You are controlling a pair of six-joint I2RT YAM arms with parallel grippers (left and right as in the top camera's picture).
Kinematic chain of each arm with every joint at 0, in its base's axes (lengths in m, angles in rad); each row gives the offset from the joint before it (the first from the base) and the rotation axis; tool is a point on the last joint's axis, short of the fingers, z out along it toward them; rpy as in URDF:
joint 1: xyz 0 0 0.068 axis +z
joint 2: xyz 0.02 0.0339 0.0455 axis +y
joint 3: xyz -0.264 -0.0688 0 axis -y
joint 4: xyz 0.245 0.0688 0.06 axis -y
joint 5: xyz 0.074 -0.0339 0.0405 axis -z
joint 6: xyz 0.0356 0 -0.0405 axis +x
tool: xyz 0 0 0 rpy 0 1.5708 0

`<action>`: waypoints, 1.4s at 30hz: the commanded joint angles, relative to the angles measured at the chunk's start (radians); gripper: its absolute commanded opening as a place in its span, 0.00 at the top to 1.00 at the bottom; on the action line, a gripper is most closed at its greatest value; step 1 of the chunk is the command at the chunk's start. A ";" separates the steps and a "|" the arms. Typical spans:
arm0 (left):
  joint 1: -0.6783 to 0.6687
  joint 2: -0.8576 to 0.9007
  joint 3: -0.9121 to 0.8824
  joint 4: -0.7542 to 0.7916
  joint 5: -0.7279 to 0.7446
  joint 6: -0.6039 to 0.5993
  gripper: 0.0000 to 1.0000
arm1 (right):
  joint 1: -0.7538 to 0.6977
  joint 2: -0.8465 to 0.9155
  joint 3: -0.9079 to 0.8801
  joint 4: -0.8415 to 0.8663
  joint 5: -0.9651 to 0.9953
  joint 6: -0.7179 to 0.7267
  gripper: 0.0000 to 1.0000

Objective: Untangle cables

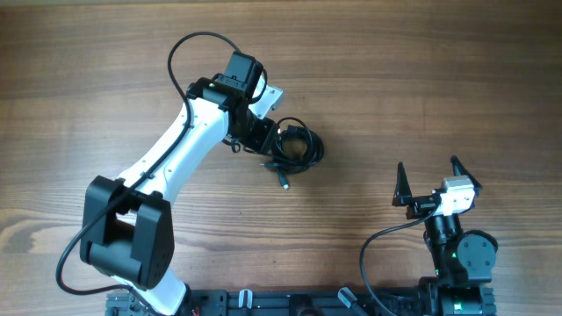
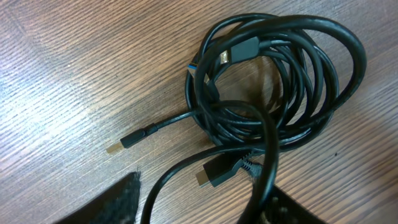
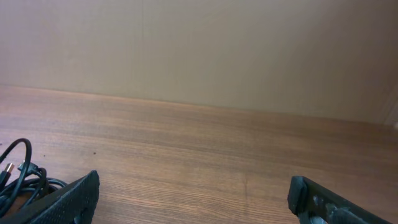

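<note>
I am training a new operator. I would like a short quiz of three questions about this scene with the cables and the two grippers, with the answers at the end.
1. True or false: the right gripper is holding the cables.
2. Which gripper is at the cables? A. left gripper B. right gripper C. neither
3. Fill in: in the left wrist view, the gold-tipped plug lies ___ the coiled cables (inside/outside).
Key: 1 false; 2 A; 3 outside.
</note>
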 commanded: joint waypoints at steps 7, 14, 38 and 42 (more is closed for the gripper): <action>-0.002 0.003 -0.003 0.003 0.000 -0.059 0.75 | 0.005 -0.004 -0.001 0.003 0.014 -0.005 0.00; -0.001 -0.074 0.063 -0.002 0.000 -0.238 0.96 | 0.005 -0.004 -0.001 0.003 0.014 -0.006 0.00; 0.002 -0.266 0.093 0.032 0.085 -0.480 0.96 | 0.005 -0.004 -0.001 0.003 0.014 -0.005 0.00; 0.002 -0.266 0.093 0.042 0.183 -0.480 0.94 | 0.005 -0.004 -0.001 0.003 0.014 -0.005 0.00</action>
